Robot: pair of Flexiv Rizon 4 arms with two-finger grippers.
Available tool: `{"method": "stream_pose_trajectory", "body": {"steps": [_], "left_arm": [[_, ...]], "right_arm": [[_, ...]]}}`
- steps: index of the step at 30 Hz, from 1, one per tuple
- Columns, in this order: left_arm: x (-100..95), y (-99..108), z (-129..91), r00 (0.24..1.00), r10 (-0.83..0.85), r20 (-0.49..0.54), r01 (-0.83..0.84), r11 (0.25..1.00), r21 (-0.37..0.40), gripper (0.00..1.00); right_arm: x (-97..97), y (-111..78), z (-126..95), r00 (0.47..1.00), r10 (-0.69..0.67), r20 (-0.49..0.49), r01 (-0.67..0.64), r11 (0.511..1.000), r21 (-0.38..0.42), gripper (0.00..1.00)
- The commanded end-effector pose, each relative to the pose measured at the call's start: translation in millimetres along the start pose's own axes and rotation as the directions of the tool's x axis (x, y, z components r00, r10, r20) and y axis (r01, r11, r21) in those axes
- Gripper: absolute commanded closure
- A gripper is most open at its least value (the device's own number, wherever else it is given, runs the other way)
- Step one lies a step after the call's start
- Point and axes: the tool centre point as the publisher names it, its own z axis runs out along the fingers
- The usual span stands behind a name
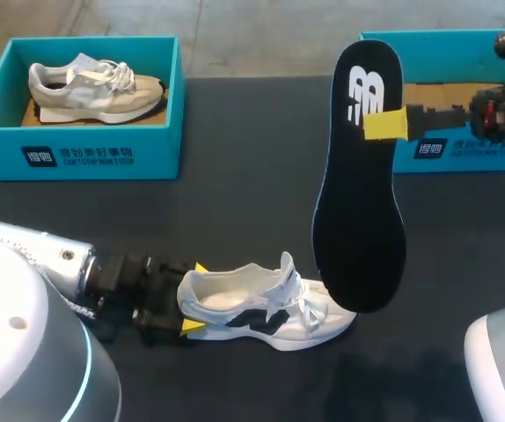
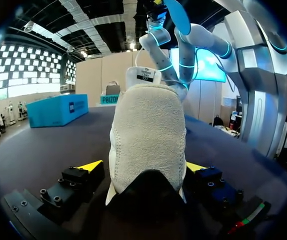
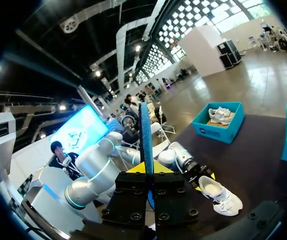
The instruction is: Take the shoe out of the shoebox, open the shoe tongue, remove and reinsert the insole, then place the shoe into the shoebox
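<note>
The white shoe (image 1: 266,308) stands on its sole on the dark counter (image 1: 235,211), its heel between the open jaws of the left tool (image 1: 195,297). The black insole (image 1: 358,202) hangs upright over the toe, clenched in the right tool (image 1: 384,125). A teal shoebox (image 1: 464,149) stands behind it; a second teal shoebox (image 1: 76,149) holds a beige shoe (image 1: 94,86)

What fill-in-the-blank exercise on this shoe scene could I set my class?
1. The right jaws hold a black ___ in the air.
2. The left jaws are open around the white sneaker's ___.
3. The beige sneaker lies inside a teal ___.
Missing words: insole; heel; shoebox.
</note>
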Motion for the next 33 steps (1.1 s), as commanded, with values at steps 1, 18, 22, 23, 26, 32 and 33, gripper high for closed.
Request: {"method": "stream_pose_trajectory", "body": {"steps": [1,18,22,23,26,32,33], "left_arm": [[1.5,-5.9,-10.5,1.0,-0.01,0.0,0.01,0.999,-0.038,0.0],[15.5,-11.2,-56.8,0.998,-0.004,-0.06,-0.015,0.949,-0.316,0.0],[16.8,-16.1,-70.6,0.998,0.011,-0.064,-0.036,0.914,-0.404,0.0],[16.9,-17.7,-73.7,0.998,0.011,-0.066,-0.038,0.904,-0.426,0.0],[17.4,-24.8,-81.3,0.997,0.015,-0.081,-0.053,0.872,-0.487,0.0],[20.6,-34.4,-90.8,0.991,-0.001,-0.134,-0.082,0.788,-0.61,0.0],[21.4,-35.5,-92.1,0.989,-0.003,-0.148,-0.092,0.771,-0.631,0.0]], "right_arm": [[9.5,-6.4,8.7,1.0,0.002,0.013,-0.001,0.997,-0.082,1.0],[9.5,-6.4,8.7,1.0,0.002,0.013,-0.001,0.997,-0.082,1.0],[9.5,-6.4,8.7,1.0,0.002,0.013,-0.001,0.997,-0.082,1.0],[9.5,-6.4,8.7,1.0,0.002,0.013,-0.001,0.997,-0.082,1.0],[9.5,-6.4,8.7,1.0,0.002,0.013,-0.001,0.997,-0.082,1.0],[9.5,-6.4,8.7,1.0,0.002,0.013,-0.001,0.997,-0.082,1.0],[9.5,-6.4,8.7,1.0,0.002,0.013,-0.001,0.997,-0.082,1.0]]}}
